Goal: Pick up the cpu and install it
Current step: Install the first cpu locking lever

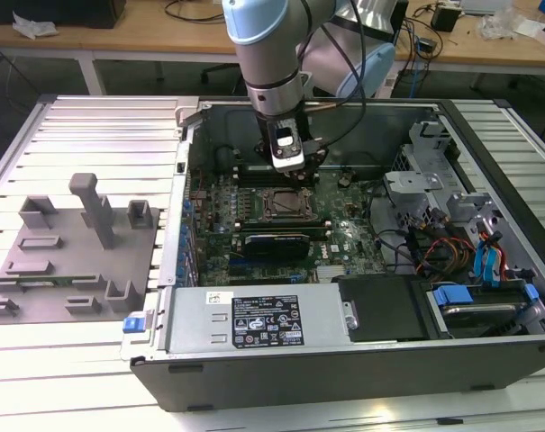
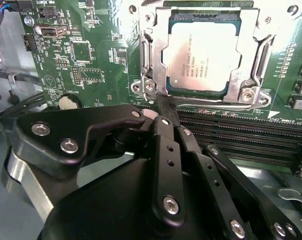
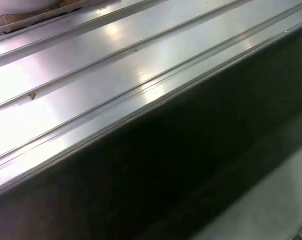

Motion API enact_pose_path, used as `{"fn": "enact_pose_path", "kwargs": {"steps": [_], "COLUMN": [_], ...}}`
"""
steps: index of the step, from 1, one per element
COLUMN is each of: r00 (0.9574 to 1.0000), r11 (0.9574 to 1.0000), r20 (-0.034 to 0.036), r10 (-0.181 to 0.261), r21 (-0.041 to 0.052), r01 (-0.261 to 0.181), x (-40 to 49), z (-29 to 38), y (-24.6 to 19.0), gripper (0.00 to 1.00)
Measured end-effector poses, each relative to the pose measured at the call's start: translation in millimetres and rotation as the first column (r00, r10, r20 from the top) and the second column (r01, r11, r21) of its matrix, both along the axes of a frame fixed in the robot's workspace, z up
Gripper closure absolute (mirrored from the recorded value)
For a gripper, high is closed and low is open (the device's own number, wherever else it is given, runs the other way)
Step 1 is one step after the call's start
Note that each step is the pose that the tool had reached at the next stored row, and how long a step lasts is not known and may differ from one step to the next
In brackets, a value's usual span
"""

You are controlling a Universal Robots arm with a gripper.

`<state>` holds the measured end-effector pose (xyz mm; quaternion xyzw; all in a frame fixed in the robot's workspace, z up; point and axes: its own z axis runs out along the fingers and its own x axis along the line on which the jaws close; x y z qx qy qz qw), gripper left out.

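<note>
An open desktop computer case (image 1: 362, 360) lies on its side on a ribbed aluminium table (image 1: 101, 121), with wooden workbenches (image 1: 146, 40) behind it. One robot arm (image 1: 267, 54) reaches down into the case, its gripper (image 1: 288, 162) hanging just above the green motherboard (image 1: 344, 238). In the second wrist view the gripper (image 2: 165, 107) looks closed, its black fingers (image 2: 166, 111) meeting at a narrow tip with nothing between them, just beside the socket frame's (image 2: 147, 55) edge. One cpu (image 2: 200, 55), a pale silver square, sits flat inside that metal socket frame on the motherboard, already in place; in the exterior view the socket (image 1: 281, 205) is a small dark square and the chip itself is hard to make out. On the exterior view's left, one grey fixture plate (image 1: 69, 261) carries several grey blocks and one upright post (image 1: 94, 207). Four memory slots (image 2: 240, 135) run beside the socket, partly hidden by the gripper. The first wrist view shows grooved metal (image 3: 91, 75) and a dark blurred band
</note>
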<state>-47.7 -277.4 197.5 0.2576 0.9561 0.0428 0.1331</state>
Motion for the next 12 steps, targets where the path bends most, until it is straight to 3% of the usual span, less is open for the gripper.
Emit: {"fn": "enact_pose_path", "kwargs": {"steps": [7,11,12], "r00": [1.0000,1.0000,1.0000], "r11": [1.0000,1.0000,1.0000], "r20": [0.0001,0.0001,-0.0086], "r10": [-0.001,-0.001,-0.002], "r21": [0.0000,-0.0015,-0.0017], "r01": [0.001,0.001,0.002], "x": [0.0,0.0,0.2], "z": [11.2,12.3,12.4], "y": [0.0,0.0,0.0], "gripper": [0.89,0.89,0.89]}}
